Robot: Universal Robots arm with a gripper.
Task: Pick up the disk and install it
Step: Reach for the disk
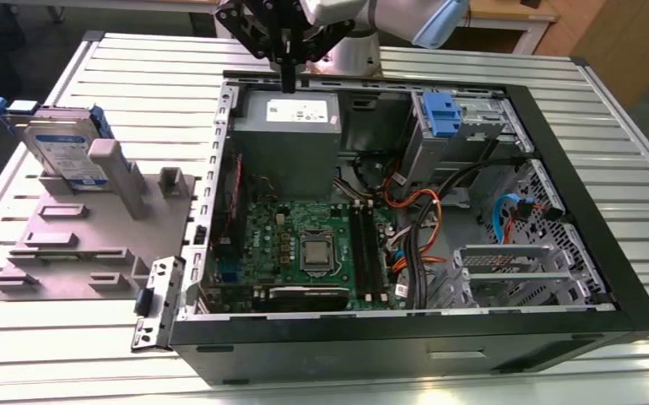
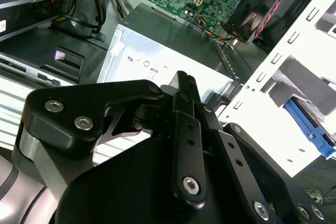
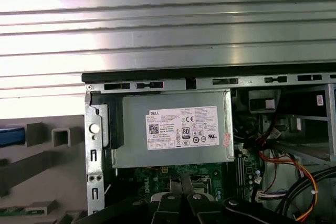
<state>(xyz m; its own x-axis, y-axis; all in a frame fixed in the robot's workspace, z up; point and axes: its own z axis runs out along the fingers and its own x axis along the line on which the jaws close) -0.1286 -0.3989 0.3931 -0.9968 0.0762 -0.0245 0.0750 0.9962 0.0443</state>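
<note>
The disk (image 1: 63,153) stands on edge in a grey holder (image 1: 77,245) on the table, on the exterior view's left. It is silver-grey with a white-and-blue label and blue side rails. My gripper (image 1: 288,83) hangs above the far rim of the open computer case (image 1: 414,325), over the grey power supply box (image 1: 288,126), well away from the disk. Its fingers are shut with nothing between them, as both wrist views show (image 2: 182,80) (image 3: 181,188). A blue strip (image 3: 10,136) at the holder's edge in the first wrist view looks like the disk's rail.
Inside the case lie the green motherboard (image 1: 301,245), bundled orange and black cables (image 1: 425,211), and a metal drive bay with a bare blue clip (image 1: 442,114). A fan (image 2: 273,3) sits on the case wall. The slatted metal table (image 1: 144,67) surrounds the case.
</note>
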